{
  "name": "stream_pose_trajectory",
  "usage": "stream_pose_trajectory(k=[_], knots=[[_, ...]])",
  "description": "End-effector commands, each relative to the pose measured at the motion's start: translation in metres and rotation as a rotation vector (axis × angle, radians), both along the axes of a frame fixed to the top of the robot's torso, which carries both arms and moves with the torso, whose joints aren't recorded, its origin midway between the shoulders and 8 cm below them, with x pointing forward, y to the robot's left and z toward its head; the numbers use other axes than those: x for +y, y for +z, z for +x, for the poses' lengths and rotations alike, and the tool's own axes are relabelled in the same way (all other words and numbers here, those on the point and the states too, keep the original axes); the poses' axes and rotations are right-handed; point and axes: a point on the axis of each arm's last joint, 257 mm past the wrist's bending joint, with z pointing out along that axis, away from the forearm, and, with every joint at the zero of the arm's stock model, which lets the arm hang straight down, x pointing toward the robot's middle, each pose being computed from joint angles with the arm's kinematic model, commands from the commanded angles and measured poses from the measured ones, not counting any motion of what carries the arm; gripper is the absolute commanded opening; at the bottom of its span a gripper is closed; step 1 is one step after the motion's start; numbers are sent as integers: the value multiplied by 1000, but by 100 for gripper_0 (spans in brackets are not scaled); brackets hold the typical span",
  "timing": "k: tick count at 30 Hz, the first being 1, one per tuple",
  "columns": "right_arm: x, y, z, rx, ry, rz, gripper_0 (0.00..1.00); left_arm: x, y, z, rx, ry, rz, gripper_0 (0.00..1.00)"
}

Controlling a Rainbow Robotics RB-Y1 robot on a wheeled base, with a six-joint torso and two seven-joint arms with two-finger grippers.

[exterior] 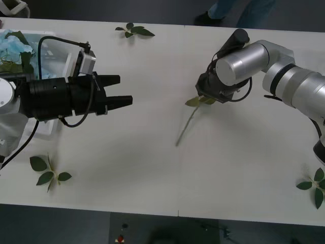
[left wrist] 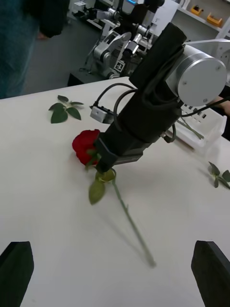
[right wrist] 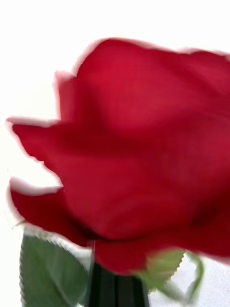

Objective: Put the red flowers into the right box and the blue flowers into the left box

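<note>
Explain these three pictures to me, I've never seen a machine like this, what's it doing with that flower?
This is a two-armed robot at a white table. The wide picture looks down from above its arms. The other two come from cameras on its wrists.

The right pincer is shut on a red rose, gripping it just below the bloom, with the stem trailing over the table. The big red picture is that arm's own camera, right up against the rose.

The left pincer is open, holds nothing and hovers beside a white basket that has blue flowers in it. Its wrist camera watches the other arm, with a second white box behind it.

Loose leaf sprigs lie about the table.
</note>
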Motion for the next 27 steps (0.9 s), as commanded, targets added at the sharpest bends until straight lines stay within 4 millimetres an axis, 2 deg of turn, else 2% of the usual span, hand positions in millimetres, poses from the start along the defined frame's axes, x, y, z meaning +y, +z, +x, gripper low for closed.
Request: stream_pose_trajectory(k=[1,6,9,13,17,20,21,22,23,25,26,27], knots=[[24,32,17,-51,-10,38,0,-1,0,1,-31,-12,69,96],[16,42,21,-64,-16,37,0,-5,-5,-5,-14,-35,79,96],[0,59,27,-80,-27,34,0,-4,-5,-8,-8,-46,78,96],[-37,95,34,-120,-42,21,0,-4,-3,-12,2,-62,68,96],[-87,130,39,-181,-54,-30,0,-4,0,-13,4,-61,55,96],[-140,155,38,-224,-45,-112,0,-6,7,-13,1,-63,28,96],[-151,158,38,-229,-41,-130,0,-7,9,-14,2,-65,18,96],[-178,166,34,-236,-39,-163,0,-8,15,-14,0,-70,-6,96],[-189,171,33,-243,-38,-174,0,-10,17,-15,0,-74,-16,96],[-230,182,26,-250,-46,-211,0,-20,30,-18,-8,-93,-66,96],[-240,185,23,-250,-49,-221,0,-22,33,-18,-11,-96,-76,96],[-262,190,18,-249,-57,-243,0,-27,38,-17,-14,-98,-94,96]])
